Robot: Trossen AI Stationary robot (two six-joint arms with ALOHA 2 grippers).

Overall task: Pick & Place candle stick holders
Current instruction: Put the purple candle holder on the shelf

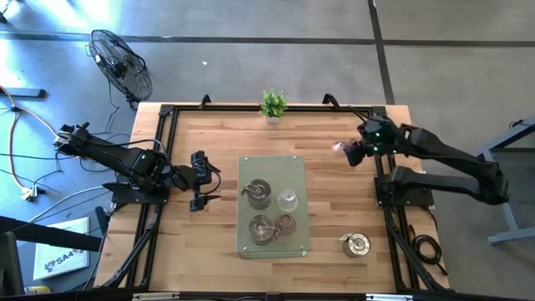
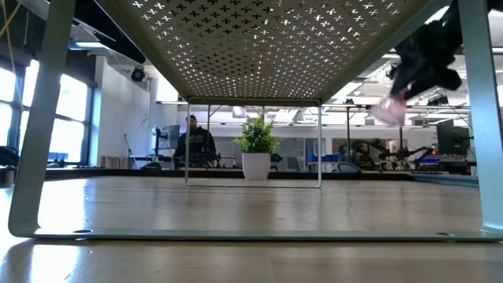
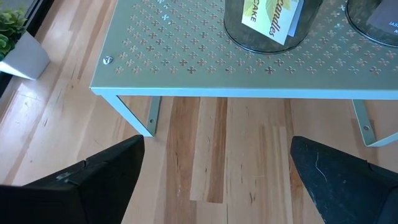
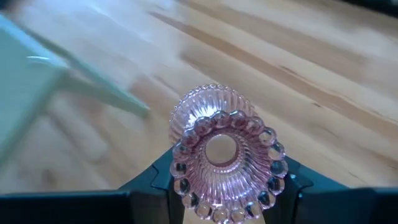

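A pink ribbed glass candle stick holder hangs in the air over the table's far right part, with my right gripper shut on it. It also shows in the low view, well above the tabletop. A green perforated rack stands mid-table on thin legs. On it sit two silver holders, a clear glass one and a pinkish one. One more silver holder stands on its round base on the table at the near right. My left gripper waits open left of the rack. My right gripper pinches the pink holder between its two fingers, one on each side of its wide beaded end. The fingers slant down toward the table. The holder is lifted clear, its ribbed body pointing away past the fingertips.
A small green potted plant stands at the table's far edge, behind the rack. A black frame runs along the table's sides. Bare wood lies between the rack and my right gripper. A floor fan stands beyond the far left corner.
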